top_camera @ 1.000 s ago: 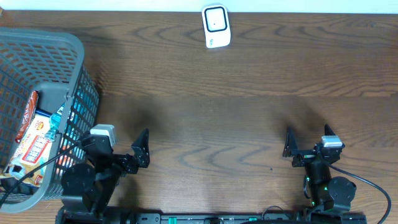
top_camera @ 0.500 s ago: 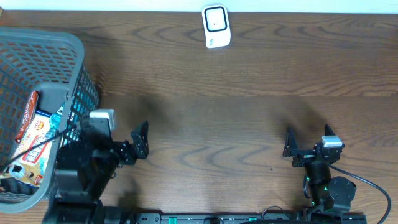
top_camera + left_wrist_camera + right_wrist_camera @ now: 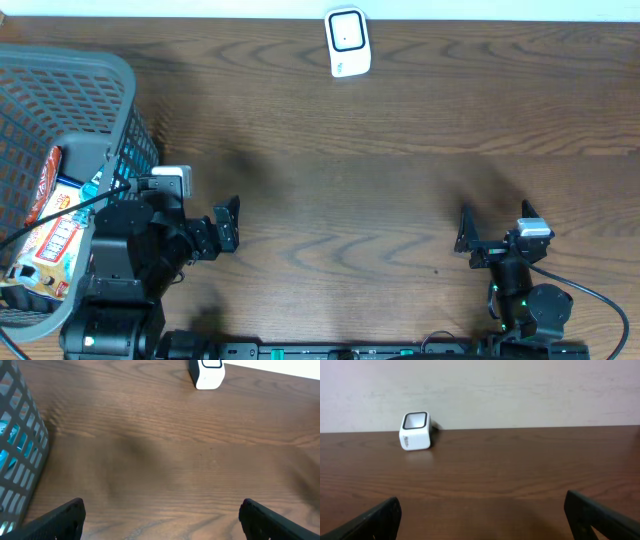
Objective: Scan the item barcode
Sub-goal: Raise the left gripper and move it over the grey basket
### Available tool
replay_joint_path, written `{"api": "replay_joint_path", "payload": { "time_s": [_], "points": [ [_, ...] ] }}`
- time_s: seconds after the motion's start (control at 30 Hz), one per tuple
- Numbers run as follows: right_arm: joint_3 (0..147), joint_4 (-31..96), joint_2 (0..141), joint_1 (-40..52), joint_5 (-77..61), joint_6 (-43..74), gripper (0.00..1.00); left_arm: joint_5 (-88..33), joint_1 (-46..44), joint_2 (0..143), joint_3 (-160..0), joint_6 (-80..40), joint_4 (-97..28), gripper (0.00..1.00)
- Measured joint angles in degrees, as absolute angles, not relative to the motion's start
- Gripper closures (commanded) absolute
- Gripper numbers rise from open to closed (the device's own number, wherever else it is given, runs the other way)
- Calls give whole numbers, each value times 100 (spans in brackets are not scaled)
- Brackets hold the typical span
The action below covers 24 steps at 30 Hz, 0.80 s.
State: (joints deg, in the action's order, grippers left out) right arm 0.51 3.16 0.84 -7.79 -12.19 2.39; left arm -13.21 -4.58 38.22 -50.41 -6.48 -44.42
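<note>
white scanner (image 3: 415, 431) left, by wall (image 3: 520, 390) | table (image 3: 520, 470) | pincer (image 3: 481, 505) spread, seemingly empty

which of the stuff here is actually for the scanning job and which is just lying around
For the job:
- white scanner
- grey basket
- packaged items inside it
- left fingers and right fingers, both open, holding nothing

Just there:
- wooden table
- pale wall behind the table

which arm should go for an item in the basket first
Left. The left pincer is open right beside the basket that holds the packaged items, while the right pincer, also open, sits far off on the opposite side.
</note>
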Motion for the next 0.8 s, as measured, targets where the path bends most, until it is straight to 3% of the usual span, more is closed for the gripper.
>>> {"api": "replay_joint_path", "payload": {
  "time_s": [0.43,0.8],
  "points": [
    [51,316,84,-779,-1219,239,1,-1328,-458,4388,-5741,-639,-4501,2],
    [51,316,84,-779,-1219,239,1,-298,-390,5470,-6641,-1240,-4866,2]
  ]
}}
